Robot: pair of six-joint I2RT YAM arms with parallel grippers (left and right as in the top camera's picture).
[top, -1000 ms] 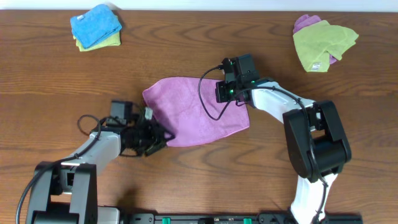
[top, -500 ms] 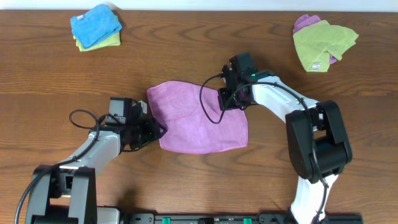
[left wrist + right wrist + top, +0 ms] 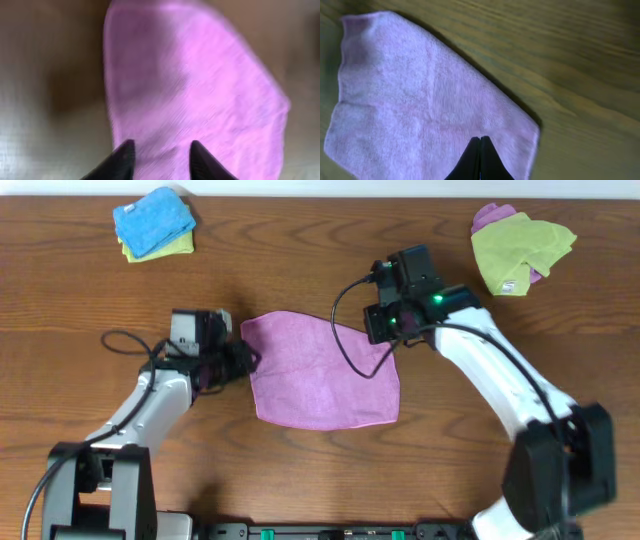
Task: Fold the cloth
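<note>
The purple-magenta cloth (image 3: 320, 375) lies spread flat on the wooden table, roughly square, with no tag showing. It partly fills the left wrist view (image 3: 200, 90) and the right wrist view (image 3: 420, 110). My left gripper (image 3: 243, 358) is at the cloth's left edge; its fingers (image 3: 161, 150) are apart over the fabric and grip nothing. My right gripper (image 3: 386, 340) is above the cloth's far right corner; its fingers (image 3: 480, 142) are pressed together with no fabric between them.
A bright blue cloth on a lime-green one (image 3: 154, 222) lies at the far left. A lime-green cloth over a purple one (image 3: 520, 245) lies at the far right. The right arm's black cable (image 3: 345, 345) hangs over the cloth.
The cloth went from skewed to flatter and squarer. My left gripper moved up along the cloth's left edge. My right gripper moved right and away, off the fabric.
</note>
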